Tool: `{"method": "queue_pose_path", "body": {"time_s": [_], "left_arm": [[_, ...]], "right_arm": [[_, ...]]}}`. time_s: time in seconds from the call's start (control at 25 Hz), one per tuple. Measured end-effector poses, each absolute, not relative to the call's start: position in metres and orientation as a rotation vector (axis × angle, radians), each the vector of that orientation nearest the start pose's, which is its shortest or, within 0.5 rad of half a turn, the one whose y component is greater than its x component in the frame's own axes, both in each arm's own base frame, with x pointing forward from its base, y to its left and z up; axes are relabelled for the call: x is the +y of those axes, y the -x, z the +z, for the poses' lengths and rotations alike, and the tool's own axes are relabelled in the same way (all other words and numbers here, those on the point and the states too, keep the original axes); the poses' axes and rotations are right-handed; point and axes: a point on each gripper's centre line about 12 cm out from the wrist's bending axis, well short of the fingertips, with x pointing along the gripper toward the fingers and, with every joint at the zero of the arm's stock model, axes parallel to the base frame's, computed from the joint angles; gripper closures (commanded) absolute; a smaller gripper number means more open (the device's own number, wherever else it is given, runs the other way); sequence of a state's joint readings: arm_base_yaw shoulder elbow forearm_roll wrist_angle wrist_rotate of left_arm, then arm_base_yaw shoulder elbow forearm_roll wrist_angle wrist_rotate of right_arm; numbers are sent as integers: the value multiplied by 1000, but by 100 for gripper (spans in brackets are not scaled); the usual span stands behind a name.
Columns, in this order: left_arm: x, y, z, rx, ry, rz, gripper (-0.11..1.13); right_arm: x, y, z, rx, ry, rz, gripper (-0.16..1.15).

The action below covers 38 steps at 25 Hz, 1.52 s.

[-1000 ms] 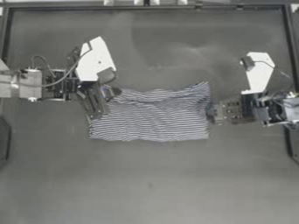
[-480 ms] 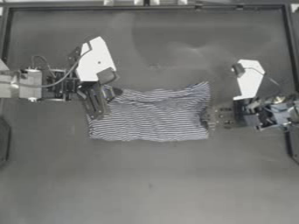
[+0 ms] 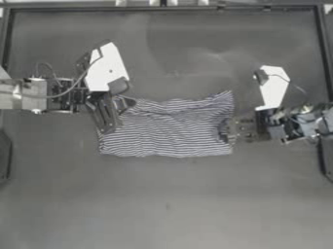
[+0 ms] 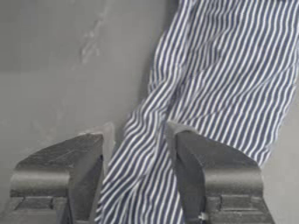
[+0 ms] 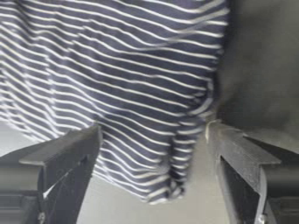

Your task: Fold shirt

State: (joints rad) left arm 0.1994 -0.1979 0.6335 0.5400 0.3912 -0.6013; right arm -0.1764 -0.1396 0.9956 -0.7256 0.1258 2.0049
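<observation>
While the left gripper (image 3: 106,116) straddles the shirt (image 3: 170,129) edge at nine o'clock, jaws parted, the right gripper (image 3: 242,131) does the same at three o'clock, apparently positioned for a fold.

Right claw (image 3: 229,132) now closer against the shirt's (image 3: 170,130) right edge.

Robot test bench in a lab setting

A bare dark table (image 3: 169,204) bounded by a raised frame (image 3: 162,6) is seen from overhead, and two cabled robot arms are mounted at its sides; no household furnishings are visible on it.
</observation>
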Motion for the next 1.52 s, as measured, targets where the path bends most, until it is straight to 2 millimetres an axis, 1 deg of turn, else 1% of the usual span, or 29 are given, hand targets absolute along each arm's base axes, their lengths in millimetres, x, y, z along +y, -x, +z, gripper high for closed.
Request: {"method": "queue_pose_path", "body": {"time_s": [0.32, 0.4, 0.48, 0.52, 0.56, 0.6, 0.72, 0.76, 0.8, 0.84, 0.92, 0.96, 1.12, 1.32, 1.4, 1.52], "left_arm": [[92, -342, 223, 768, 89, 411, 24], [91, -341, 222, 771, 90, 410, 24], [91, -341, 222, 771, 88, 410, 24], [90, -341, 222, 771, 89, 408, 24], [90, -340, 221, 773, 88, 408, 24], [90, -340, 221, 774, 87, 408, 24], [90, -339, 220, 777, 89, 408, 24], [90, -340, 219, 780, 87, 407, 24], [89, -340, 219, 779, 88, 405, 24], [89, -340, 219, 780, 86, 404, 24], [87, -341, 217, 785, 84, 399, 24], [86, -342, 215, 791, 84, 396, 23], [81, -347, 208, 798, 78, 372, 23], [75, -364, 199, 753, 82, 311, 23], [74, -370, 191, 751, 82, 293, 23], [73, -380, 173, 763, 57, 258, 23]], "right_arm": [[-61, -286, 98, 683, -1235, -791, -1], [-62, -289, 98, 680, -1237, -780, 0], [-63, -291, 97, 682, -1237, -776, 6], [-64, -291, 97, 681, -1237, -775, 12], [-64, -291, 96, 683, -1236, -776, 22], [-64, -291, 95, 685, -1237, -780, 37], [-64, -291, 94, 692, -1229, -779, 97], [-63, -291, 94, 696, -1221, -773, 111], [-62, -292, 94, 700, -1208, -766, 113], [-62, -292, 94, 702, -1199, -760, 107], [-62, -295, 96, 701, -1182, -756, 89], [-63, -295, 97, 701, -1175, -758, 86], [-62, -299, 100, 698, -1159, -746, 93], [-62, -303, 104, 695, -1136, -743, 93], [-61, -305, 106, 692, -1123, -745, 93], [-62, -307, 115, 676, -1098, -751, 93]]}}
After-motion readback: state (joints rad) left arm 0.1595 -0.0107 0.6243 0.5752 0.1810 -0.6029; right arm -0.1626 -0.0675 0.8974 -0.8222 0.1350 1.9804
